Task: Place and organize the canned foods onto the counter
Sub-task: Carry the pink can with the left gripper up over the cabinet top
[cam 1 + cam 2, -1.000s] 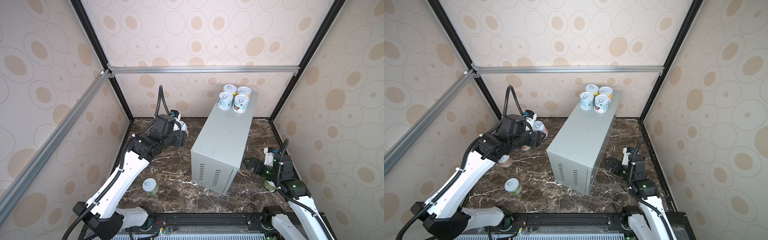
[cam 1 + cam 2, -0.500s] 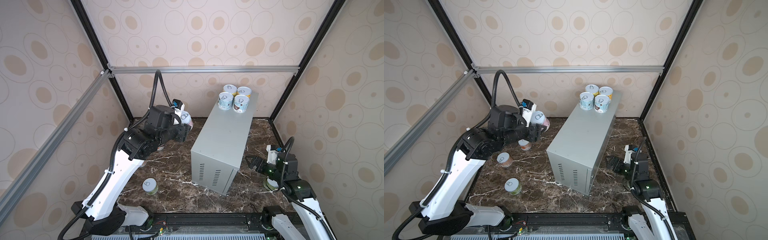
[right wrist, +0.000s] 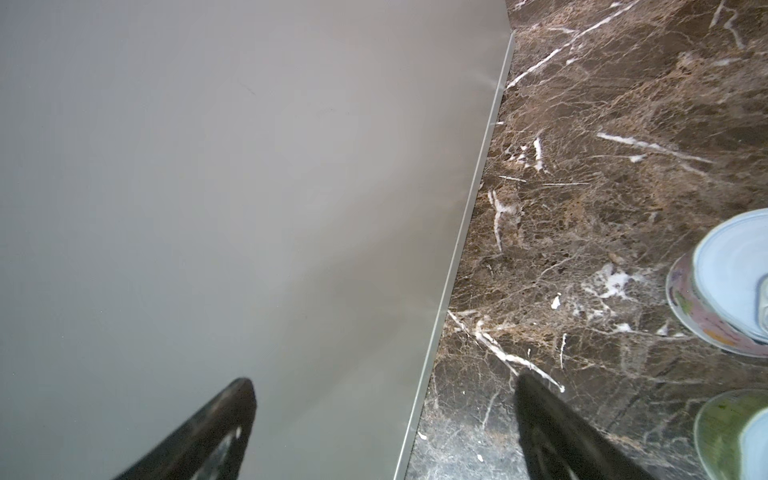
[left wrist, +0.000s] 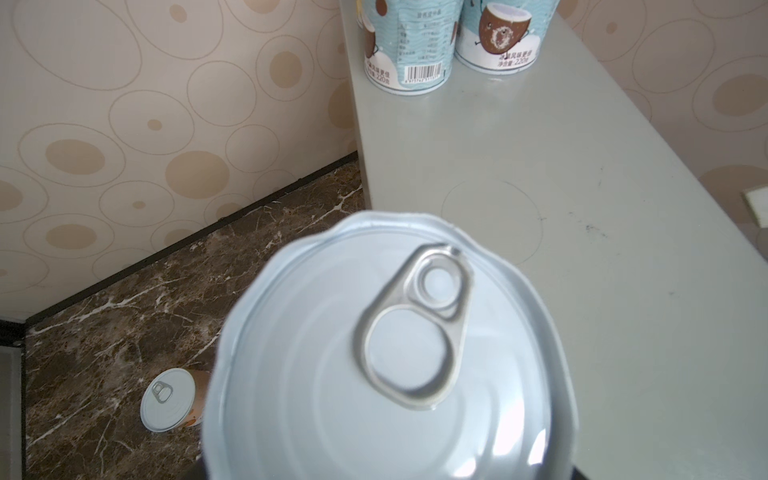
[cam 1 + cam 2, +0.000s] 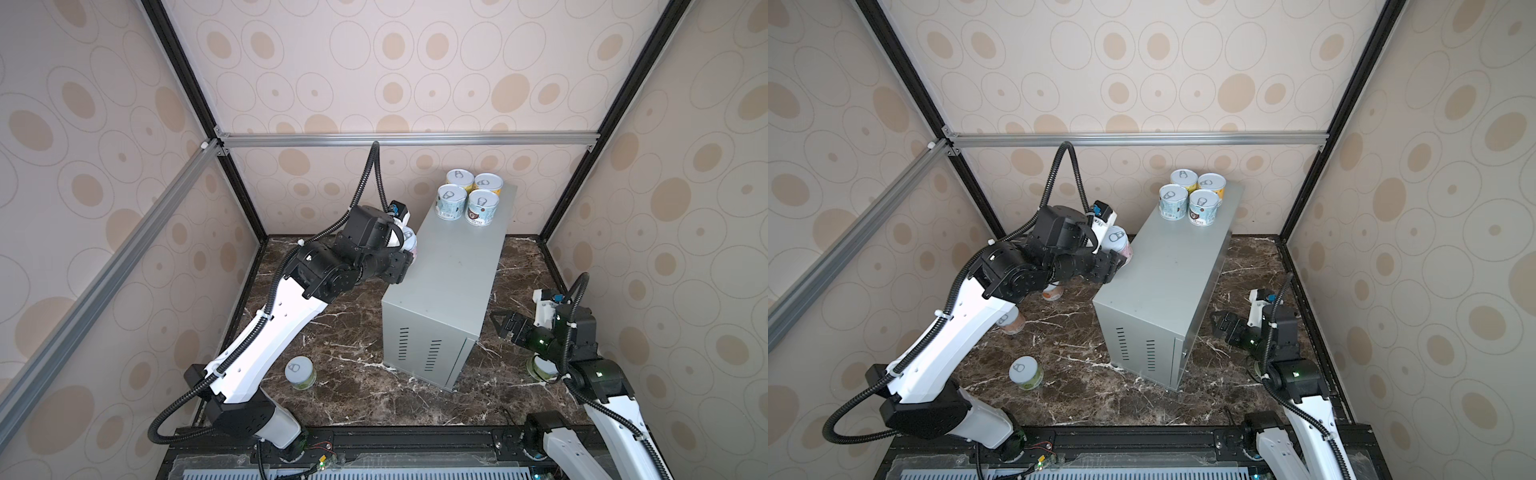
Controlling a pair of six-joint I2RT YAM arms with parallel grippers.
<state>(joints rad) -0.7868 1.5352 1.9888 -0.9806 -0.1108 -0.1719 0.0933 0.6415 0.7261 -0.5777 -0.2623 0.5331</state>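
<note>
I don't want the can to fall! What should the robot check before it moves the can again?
1. Grip on the can: ok. The left gripper is shut on the can, which is tilted.
2. Can over the counter: not ok. It hangs at the left edge of the counter, not over the top.
3. Can's bottom higher than the top: cannot tell, the bottom is hidden.
4. Free spot: ok. The top is bare in front of the four cans.
5. Other arm out of the way: ok. The right gripper is open and low on the counter's right side.
</note>
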